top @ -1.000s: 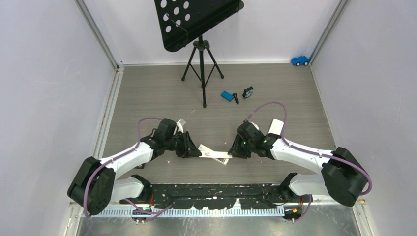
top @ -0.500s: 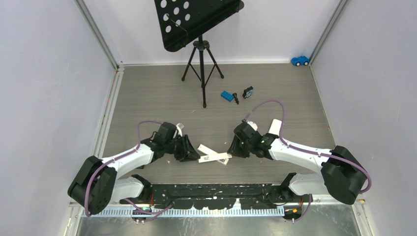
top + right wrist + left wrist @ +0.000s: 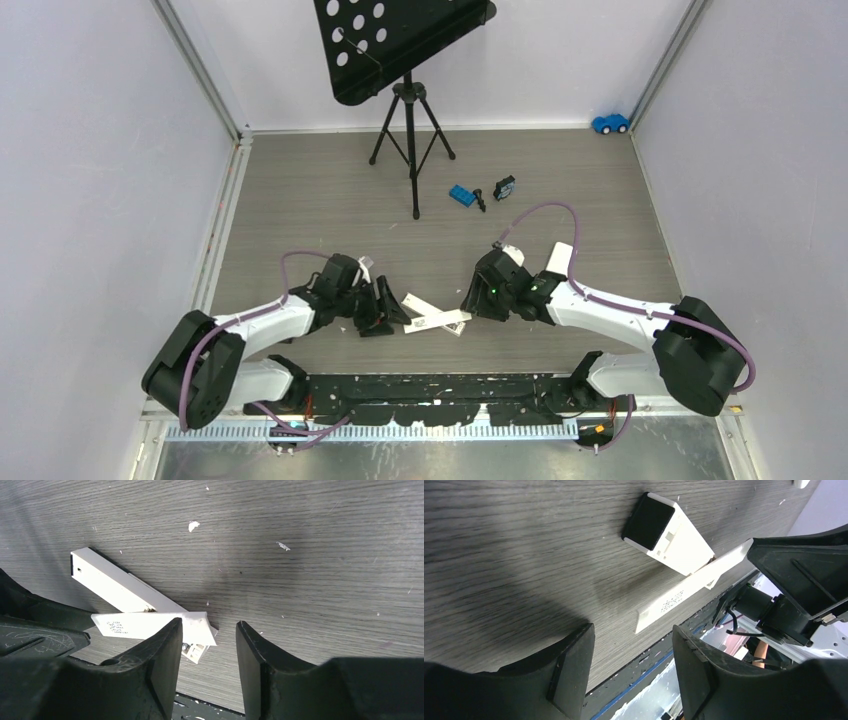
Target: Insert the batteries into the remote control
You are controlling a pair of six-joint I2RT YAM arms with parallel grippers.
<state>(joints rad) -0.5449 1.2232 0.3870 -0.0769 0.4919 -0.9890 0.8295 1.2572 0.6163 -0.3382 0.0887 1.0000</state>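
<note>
The white remote control (image 3: 428,309) lies on the grey table between my two grippers. A thin white cover strip (image 3: 440,321) with small print lies slanted across it. The right wrist view shows the remote body (image 3: 117,587) and the strip (image 3: 145,625) crossing at its near end. The left wrist view shows the remote's black end (image 3: 649,520) and the strip (image 3: 689,590). My left gripper (image 3: 392,310) (image 3: 631,645) is open and empty, just left of the remote. My right gripper (image 3: 468,300) (image 3: 209,630) is open and empty at the remote's right end. No batteries show.
A music stand's tripod (image 3: 408,140) stands at the back. A flat blue toy brick (image 3: 461,195) and a small black-and-blue block (image 3: 504,187) lie behind the right arm. A blue toy car (image 3: 610,123) is in the far right corner. A white flat piece (image 3: 562,257) lies by the right arm.
My left gripper has moved down and slightly nearer. The cover strip now lies at an angle to the remote body. The right gripper has barely moved.
</note>
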